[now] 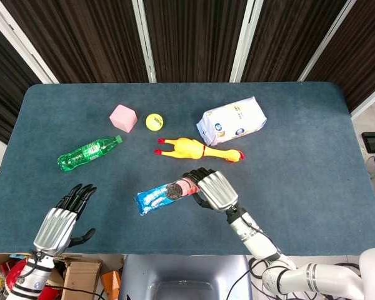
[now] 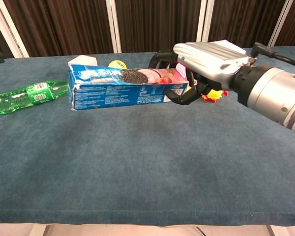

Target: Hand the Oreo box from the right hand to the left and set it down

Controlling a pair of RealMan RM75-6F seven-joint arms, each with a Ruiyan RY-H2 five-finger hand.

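Note:
The Oreo box (image 1: 159,195) (image 2: 123,87) is long and blue with a pink end. It hangs level above the table's front middle, its blue end pointing left. My right hand (image 1: 215,189) (image 2: 206,64) grips its pink end, fingers wrapped around it. My left hand (image 1: 61,224) hovers over the front left edge of the table, fingers spread and holding nothing, well left of the box. The chest view shows only a dark fingertip of the left hand.
On the blue table (image 1: 312,144) lie a green bottle (image 1: 87,153), a pink cube (image 1: 123,117), a yellow ball (image 1: 153,121), a rubber chicken (image 1: 190,150) and a white wipes pack (image 1: 232,120). The box hides most of the chicken in the chest view.

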